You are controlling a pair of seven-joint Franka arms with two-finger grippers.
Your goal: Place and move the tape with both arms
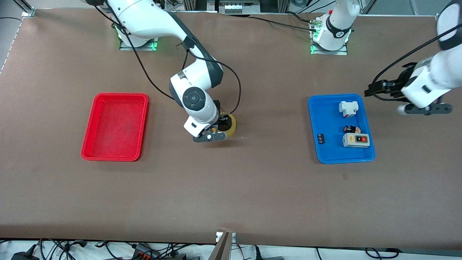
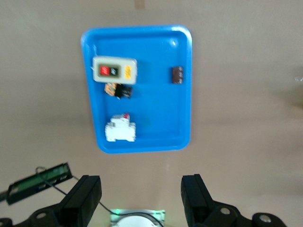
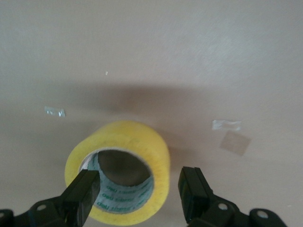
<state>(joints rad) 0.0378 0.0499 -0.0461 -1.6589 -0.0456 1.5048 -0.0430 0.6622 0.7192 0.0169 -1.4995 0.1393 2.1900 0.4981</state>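
The tape [image 1: 229, 124] is a yellow roll lying on the brown table midway between the two trays. In the right wrist view the tape [image 3: 142, 142] shows its wide hole and printed inner face. My right gripper [image 1: 221, 126] is still above the roll and open. One of its fingers [image 3: 81, 191] is in front of the hole and the other stands outside the roll's wall, so the jaws are lined up to straddle the wall [image 3: 139, 187]. My left gripper [image 1: 371, 89] is open and empty, up in the air beside the blue tray's corner [image 2: 142, 189].
A blue tray [image 1: 314, 126] [image 2: 90, 94] holds a white-grey switch box [image 1: 356, 140] [image 2: 114, 70], a white breaker [image 1: 348, 108], a small black-orange part [image 1: 352, 129] and a small black part [image 1: 321, 138]. An empty red tray [image 1: 90, 126] lies toward the right arm's end.
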